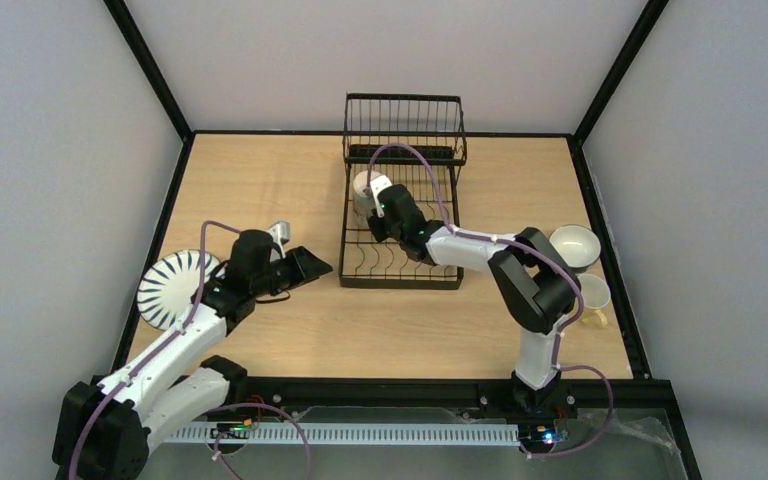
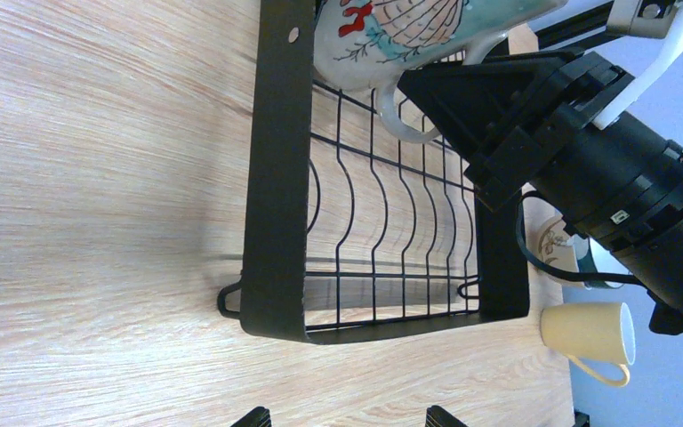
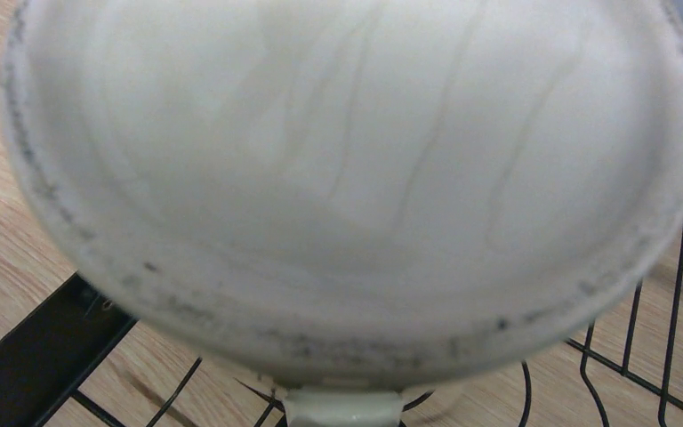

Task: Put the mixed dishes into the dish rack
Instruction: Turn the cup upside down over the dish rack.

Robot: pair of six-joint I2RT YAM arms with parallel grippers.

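- Closest to me, the striped plate (image 1: 172, 290) lies flat at the table's left edge, right up against my left arm.
- My left gripper (image 1: 305, 266) is spread wide with nothing in it. It's aimed toward 3 o'clock, at the rack, so the plate sits behind it at roughly 8 o'clock. I reckon I'd have to swing back round for that one, and my left arm is way nearer to it than my right.
- Over on the right, the yellow mug (image 1: 594, 296) and the cream bowl (image 1: 574, 245) sit just beside my right elbow, bowl at 12 o'clock from the mug. Both are outside the rack.
- Further out, my right gripper (image 1: 373, 201) is clamped on the painted mug (image 1: 364, 186), over the far-left corner of the dish rack (image 1: 400, 284), lower level. I can't tell if it's touching the wires yet.
- The upper basket (image 1: 403, 125) stands at 12 o'clock from that mug.
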